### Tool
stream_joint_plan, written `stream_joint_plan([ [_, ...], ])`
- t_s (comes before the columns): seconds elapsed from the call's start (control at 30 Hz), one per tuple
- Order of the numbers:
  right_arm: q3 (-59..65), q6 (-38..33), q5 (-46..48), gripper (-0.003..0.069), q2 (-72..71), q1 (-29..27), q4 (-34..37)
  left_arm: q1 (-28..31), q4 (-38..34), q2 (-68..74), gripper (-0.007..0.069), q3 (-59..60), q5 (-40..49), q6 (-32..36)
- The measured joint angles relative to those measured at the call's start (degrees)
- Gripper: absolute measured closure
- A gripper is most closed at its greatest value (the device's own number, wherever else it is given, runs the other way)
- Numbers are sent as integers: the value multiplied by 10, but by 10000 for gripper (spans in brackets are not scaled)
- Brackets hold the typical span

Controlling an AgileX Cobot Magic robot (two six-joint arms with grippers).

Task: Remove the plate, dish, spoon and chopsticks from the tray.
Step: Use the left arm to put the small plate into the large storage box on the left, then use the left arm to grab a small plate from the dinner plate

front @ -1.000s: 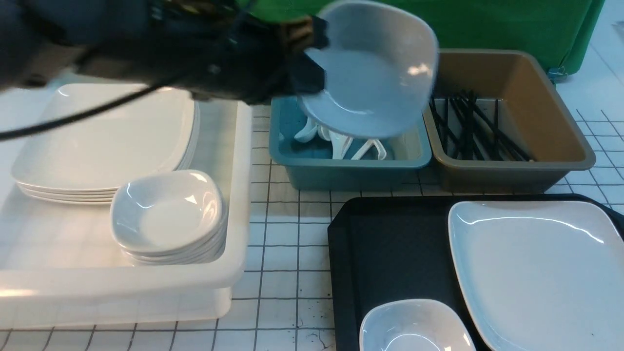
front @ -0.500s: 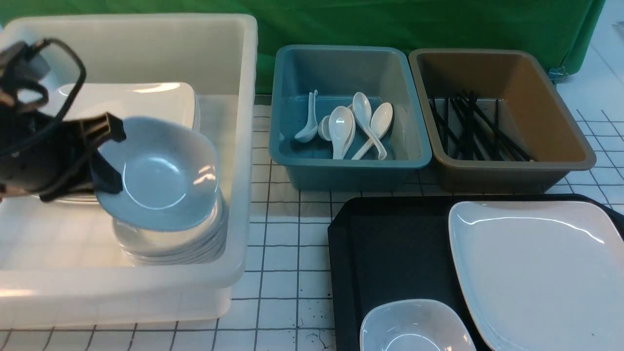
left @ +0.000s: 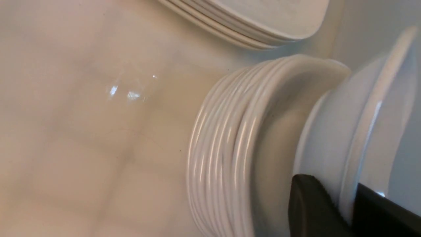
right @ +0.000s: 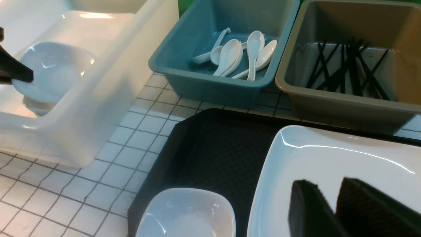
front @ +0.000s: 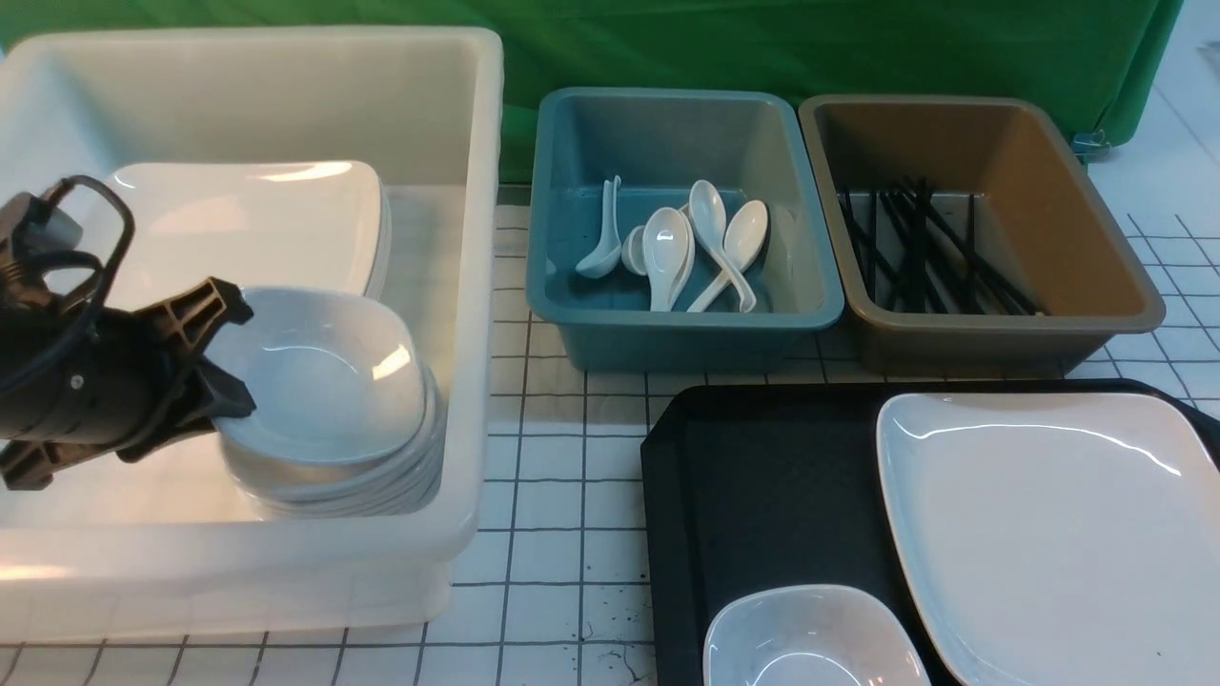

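- At the left, inside the white tub (front: pixel 467 286), the left gripper (front: pixel 221 353) is clamped on the left rim of a small dish (front: pixel 319 376), holding it tilted over the stack of dishes (front: pixel 334 486).
- On the right half of the tray (front: pixel 762 476) the plate (front: pixel 1048 534) lies flat. A second small dish (front: pixel 810 638) sits at the tray's near edge, just left of the plate.
- The right gripper (right: pixel 338 204) hangs back from the plate. Nothing shows between its fingers, which are parted a little.
- To my eye the plate is the right arm's job, since the left arm is well apart across the worktop (front: pixel 553 553).
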Motion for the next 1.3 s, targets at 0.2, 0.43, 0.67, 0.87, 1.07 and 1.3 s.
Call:
stream_joint_plan([
  [0.2, 0, 0, 0, 503, 0, 0, 0, 0, 12, 0, 404, 0, 40, 0],
  [0.43, 0, 0, 1, 494, 0, 0, 0, 2, 78, -4, 193, -22, 70, 0],
  [0.67, 0, 0, 8, 483, 0, 0, 0, 3, 106, -32, 108, -103, 151, 1],
  [0.87, 0, 0, 11, 482, 0, 0, 0, -41, -24, -41, 281, -149, 225, 76],
  [1.07, 0, 0, 11, 480, 0, 0, 0, -221, -60, -34, 584, -144, 230, 100],
  [1.3, 0, 0, 11, 471, 0, 0, 0, -431, -21, 71, 627, -236, 288, 100],
])
